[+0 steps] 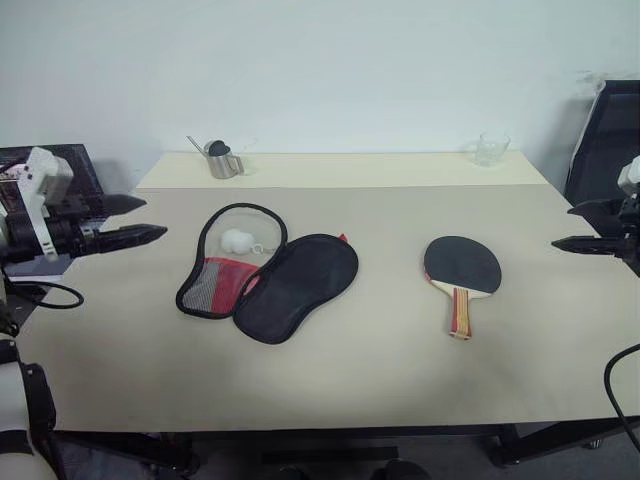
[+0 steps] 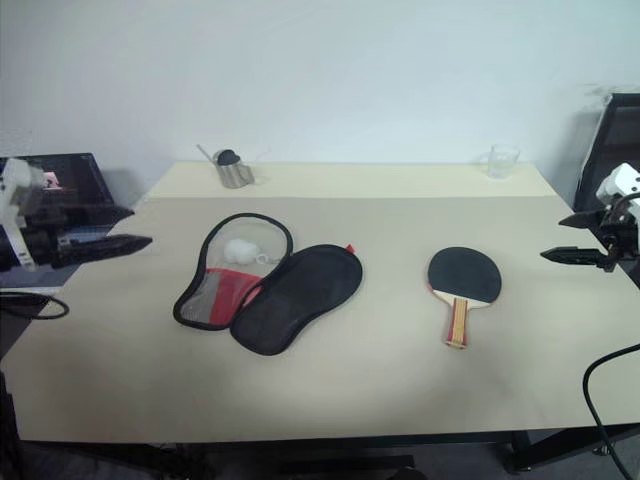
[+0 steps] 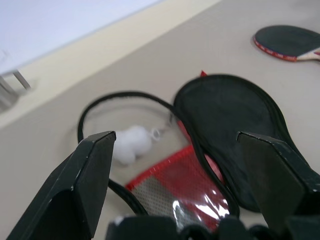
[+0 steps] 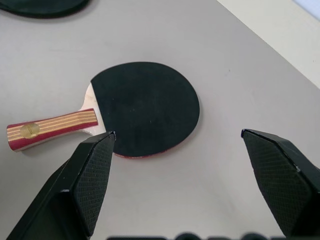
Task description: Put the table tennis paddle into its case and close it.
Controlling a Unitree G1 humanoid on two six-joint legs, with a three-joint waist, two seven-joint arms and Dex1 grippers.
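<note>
Left claw wide open, right claw likewise, empty

On the worktop the case lies opened flat; the table tennis paddle lies well to its right, a metal cup behind it.

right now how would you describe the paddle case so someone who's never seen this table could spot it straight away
On the beige table, look left of centre, well left of the table tennis paddle. The case lies unzipped and spread open in two paddle-shaped halves. Unlike the paddle, it is soft black fabric with a red mesh panel and a white ball charm inside, and no wooden handle.
</note>
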